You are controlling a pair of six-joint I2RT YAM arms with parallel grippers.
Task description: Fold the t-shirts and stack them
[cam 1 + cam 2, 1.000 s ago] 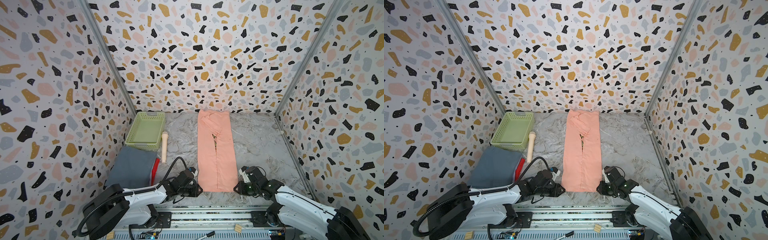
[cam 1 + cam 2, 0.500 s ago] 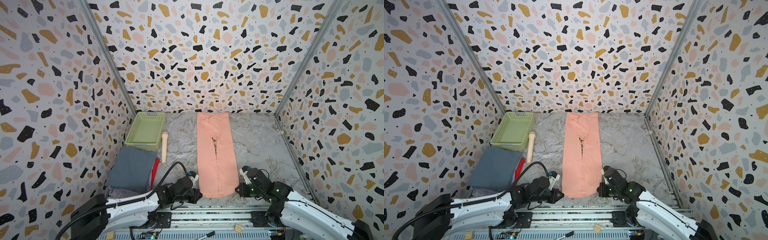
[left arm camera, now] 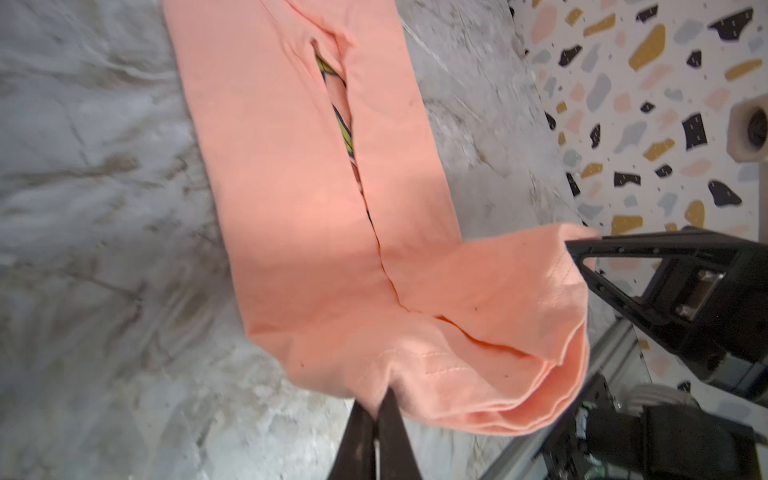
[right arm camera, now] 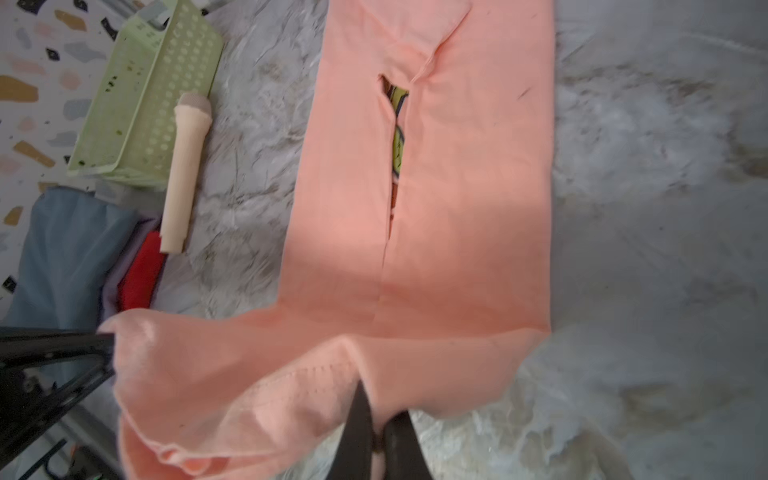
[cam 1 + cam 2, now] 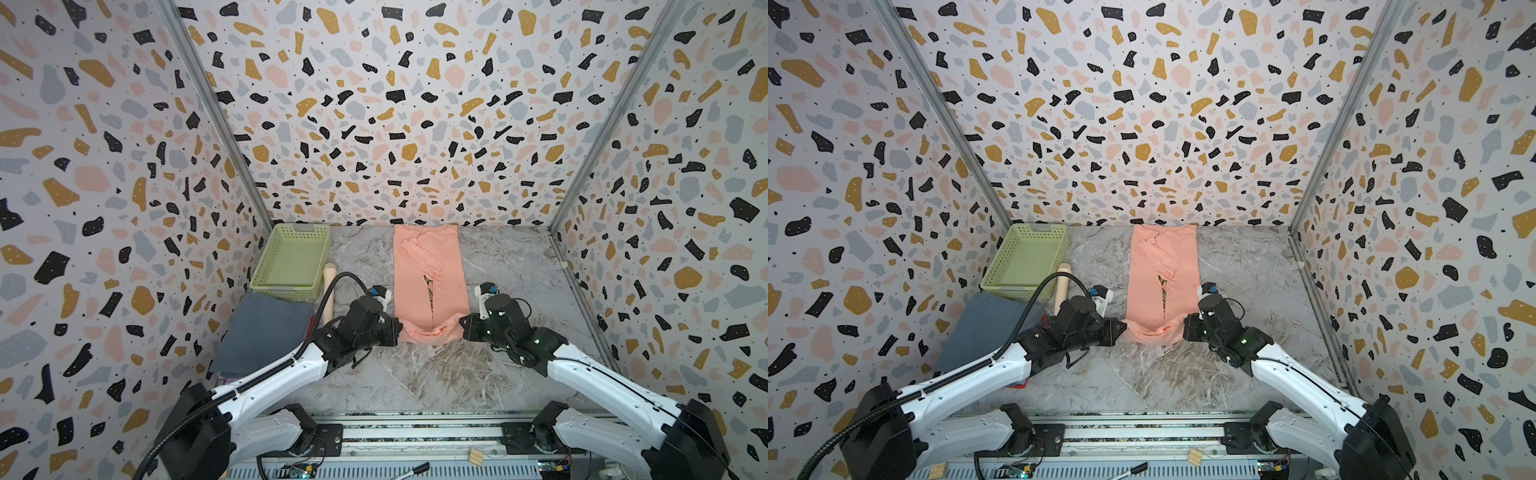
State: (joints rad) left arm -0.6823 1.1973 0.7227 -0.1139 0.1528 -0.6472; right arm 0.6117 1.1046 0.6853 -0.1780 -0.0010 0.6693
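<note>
A salmon-peach t-shirt [image 5: 428, 282] [image 5: 1154, 282] lies as a long narrow strip down the middle of the marble table, a sliver of green print showing in its centre slit [image 4: 399, 141]. Its near hem is raised and sags between my two grippers. My left gripper [image 5: 398, 332] [image 3: 378, 405] is shut on the hem's left corner. My right gripper [image 5: 462, 326] [image 4: 376, 409] is shut on the right corner. A stack of folded t-shirts sits at the near left: slate-grey [image 5: 266, 332] on top, lavender [image 4: 110, 286] and red [image 4: 141, 274] edges below.
A pale green perforated basket [image 5: 286, 286] stands at the back left against the wall. A beige wooden stick [image 5: 328, 291] lies beside it, its near end by the folded stack. Terrazzo-patterned walls enclose three sides; a metal rail [image 5: 415, 432] runs along the front.
Both grippers closed on the shirt's near hem corners and raised them. The hem has moved away from the front edge toward the back, bunching between the grippers.
</note>
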